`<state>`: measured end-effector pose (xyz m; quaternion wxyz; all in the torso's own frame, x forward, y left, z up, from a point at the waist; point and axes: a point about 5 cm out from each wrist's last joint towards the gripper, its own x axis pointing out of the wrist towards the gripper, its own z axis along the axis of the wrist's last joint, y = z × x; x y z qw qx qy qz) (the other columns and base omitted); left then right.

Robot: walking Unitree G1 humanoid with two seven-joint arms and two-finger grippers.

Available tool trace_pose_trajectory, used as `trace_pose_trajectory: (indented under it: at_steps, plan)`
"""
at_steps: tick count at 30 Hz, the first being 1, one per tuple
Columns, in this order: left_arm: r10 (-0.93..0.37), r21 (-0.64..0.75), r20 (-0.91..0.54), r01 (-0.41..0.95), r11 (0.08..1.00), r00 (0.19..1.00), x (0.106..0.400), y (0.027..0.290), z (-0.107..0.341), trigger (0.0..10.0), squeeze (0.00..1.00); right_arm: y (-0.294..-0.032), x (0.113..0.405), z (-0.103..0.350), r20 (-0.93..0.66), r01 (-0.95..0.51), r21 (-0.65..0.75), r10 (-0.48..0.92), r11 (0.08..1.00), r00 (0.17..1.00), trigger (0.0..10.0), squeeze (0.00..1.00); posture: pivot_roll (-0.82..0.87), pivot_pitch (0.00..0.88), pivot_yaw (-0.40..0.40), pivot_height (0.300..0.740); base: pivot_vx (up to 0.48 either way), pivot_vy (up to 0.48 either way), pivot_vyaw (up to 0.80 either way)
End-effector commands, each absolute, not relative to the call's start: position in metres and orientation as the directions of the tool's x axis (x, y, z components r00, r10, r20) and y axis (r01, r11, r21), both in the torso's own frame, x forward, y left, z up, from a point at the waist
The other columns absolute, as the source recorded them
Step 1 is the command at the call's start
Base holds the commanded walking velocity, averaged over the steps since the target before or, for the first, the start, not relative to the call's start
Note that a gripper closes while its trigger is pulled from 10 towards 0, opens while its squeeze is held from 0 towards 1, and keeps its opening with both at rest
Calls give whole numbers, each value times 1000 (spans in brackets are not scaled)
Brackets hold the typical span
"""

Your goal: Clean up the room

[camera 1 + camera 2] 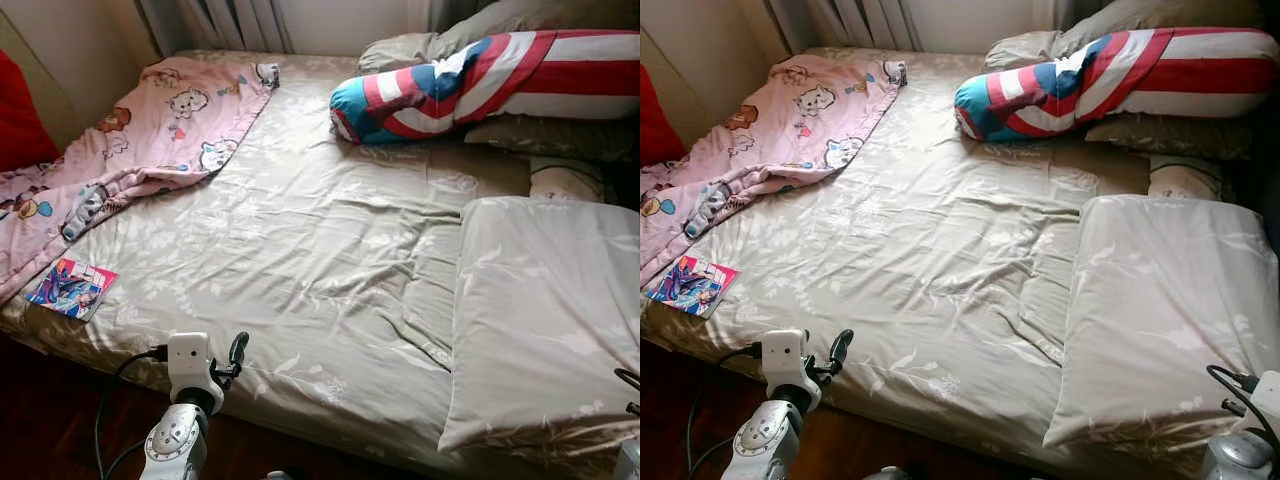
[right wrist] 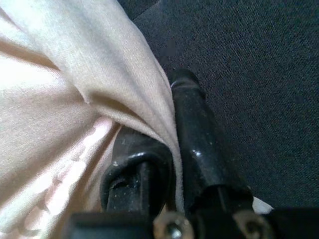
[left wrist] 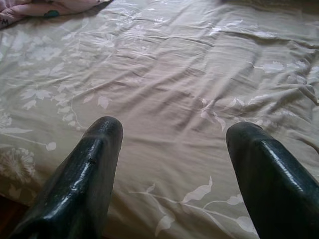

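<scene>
Bed [image 1: 330,260]: beige leaf-print sheet, rumpled.
Left gripper [image 3: 172,137]: at the near edge of the bed, fingers [image 3: 84,174] spread wide, holding nothing.
Right gripper [image 2: 172,144]: at the near right corner, fingers pinched on a fold of the pillow [image 1: 545,320].
Pillow: lies along the right side of the bed.
Pink blanket [image 1: 130,150]: bunched at the far left.
Comic book [image 1: 70,288]: near left edge of the bed.
Striped bolster [image 1: 470,80]: far right.

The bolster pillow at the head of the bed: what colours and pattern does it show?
The bolster pillow has red and white stripes with blue, clearest in the left eye view.
</scene>
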<state>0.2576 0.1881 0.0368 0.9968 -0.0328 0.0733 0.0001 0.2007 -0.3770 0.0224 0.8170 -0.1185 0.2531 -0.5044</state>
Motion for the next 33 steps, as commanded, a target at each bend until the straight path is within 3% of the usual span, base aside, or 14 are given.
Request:
trace_pose_trajectory:
  at_steps: [1,5,6,12,13,15,16,17,23,30,33]
  plan:
    - [5,-58,-172,-15,998,985,253,193,30,10000,0,-391,202,42,-180,808,-442,-920,391,347,10000,1000,-65,109,53,740,0,0,0]
    - [8,-56,-170,-17,998,985,254,194,31,10000,0,-388,213,50,-145,785,-445,-900,431,412,10000,1000,-69,105,54,740,0,0,0]
    - [11,-56,-171,-20,998,985,255,195,30,10000,0,-385,220,53,-129,774,-429,-879,467,459,10000,0,-70,97,54,740,0,0,0]
    - [11,-66,-175,-23,998,984,256,194,27,10000,0,-344,259,54,-159,600,-289,-656,746,738,10000,0,-78,82,52,740,0,0,0]
    - [10,-72,-185,-23,997,983,256,192,23,10000,0,-324,269,48,-193,506,-242,-553,828,811,10000,0,-79,74,49,740,0,0,0]
    - [9,-73,-188,-23,997,982,256,192,23,10000,0,-320,271,46,-200,484,-233,-528,844,825,10000,0,-79,74,49,740,0,0,0]
    - [8,-76,-225,-26,997,974,254,191,14,10000,0,-283,278,30,-269,304,-196,-349,932,898,10000,0,-84,60,46,740,0,0,0]
    - [10,-76,-253,-30,997,967,252,191,7,10000,0,-261,279,20,-307,204,-160,-246,966,919,10000,0,-87,48,43,740,0,0,0]
    - [32,-70,-347,-60,996,937,244,195,-11,10000,0,-221,262,-17,-473,48,-111,-95,993,876,10000,0,-67,21,36,740,0,0,0]
    - [68,-38,-415,-92,995,907,240,206,-23,10000,0,-205,241,-43,-615,-3,-75,-44,997,787,10000,0,-55,0,31,740,0,0,0]
    - [97,-10,-515,-119,993,852,223,209,-42,10000,0,-203,230,-52,-662,-35,-102,-42,994,748,10000,0,-64,0,33,740,0,0,0]
